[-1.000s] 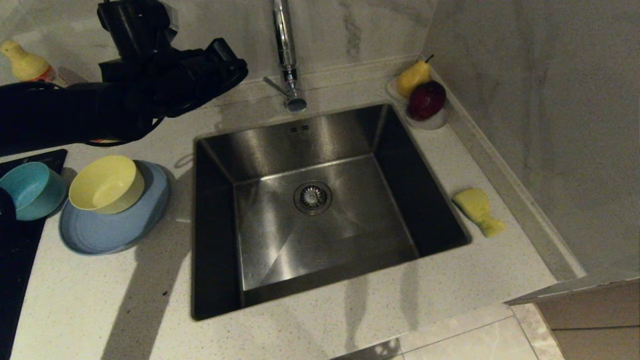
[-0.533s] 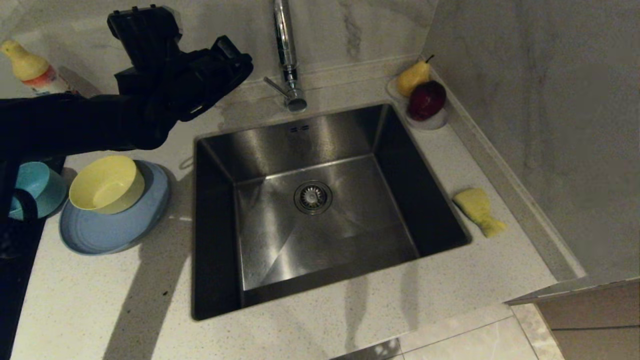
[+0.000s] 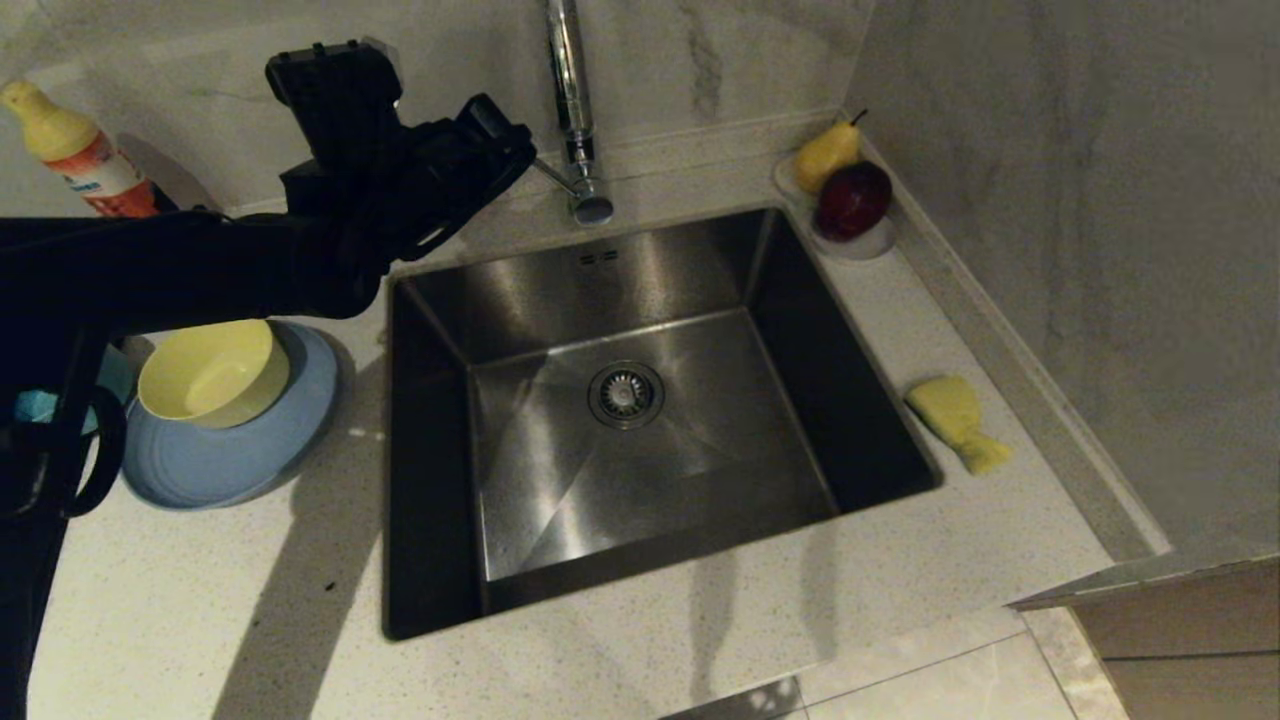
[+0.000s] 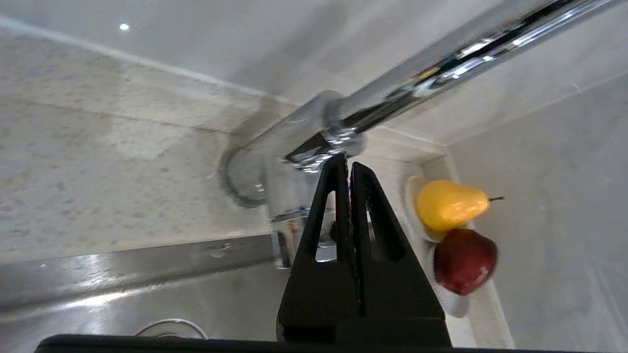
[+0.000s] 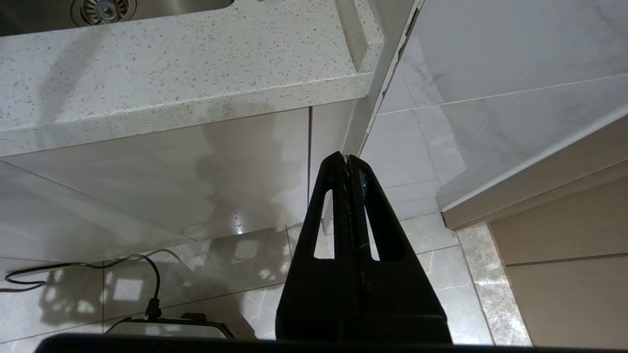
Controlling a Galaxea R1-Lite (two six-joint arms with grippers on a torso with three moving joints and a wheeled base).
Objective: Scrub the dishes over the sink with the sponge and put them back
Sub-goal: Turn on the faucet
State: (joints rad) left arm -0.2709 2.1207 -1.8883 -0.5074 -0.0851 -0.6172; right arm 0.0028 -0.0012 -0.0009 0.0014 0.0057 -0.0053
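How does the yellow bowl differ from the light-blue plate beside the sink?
The yellow bowl is deeper and narrower; the light-blue plate is wider and shallow. The bowl sits on the plate, toward its back edge, while the plate lies on the counter. The bowl is empty; both are matte and round, left of the sink.

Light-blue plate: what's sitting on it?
The pale yellow bowl sits on the light-blue plate, toward its back. The left arm covers the plate's far-left edge and most of the teal bowl beside it.

The left gripper (image 3: 500, 135) has swung rightward, reaching the tap's lever.
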